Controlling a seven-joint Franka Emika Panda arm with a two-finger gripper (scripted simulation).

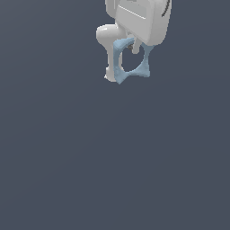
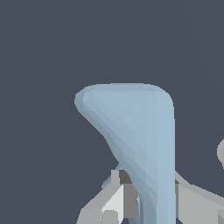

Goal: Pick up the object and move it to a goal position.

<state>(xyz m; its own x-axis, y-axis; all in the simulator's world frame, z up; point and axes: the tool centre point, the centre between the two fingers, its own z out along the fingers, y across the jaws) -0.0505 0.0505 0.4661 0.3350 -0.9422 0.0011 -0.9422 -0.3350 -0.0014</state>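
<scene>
The object is a pale blue ring-like frame [image 1: 120, 63] with a large central hole and pointed flared corners. It hangs below my white gripper [image 1: 134, 46] near the top of the exterior view, well above the dark floor. The fingers are closed on its upper edge. In the wrist view the frame [image 2: 140, 131] fills the middle, edge-on, wedged between my two grey fingers [image 2: 111, 201]. My gripper [image 2: 146, 197] is shut on it. The fingertips are mostly hidden by the hand in the exterior view.
The white arm links [image 1: 108, 40] hang behind the frame. A uniform dark grey floor [image 1: 112, 170] lies under everything. A small pale shape [image 2: 221, 152] shows at the edge of the wrist view.
</scene>
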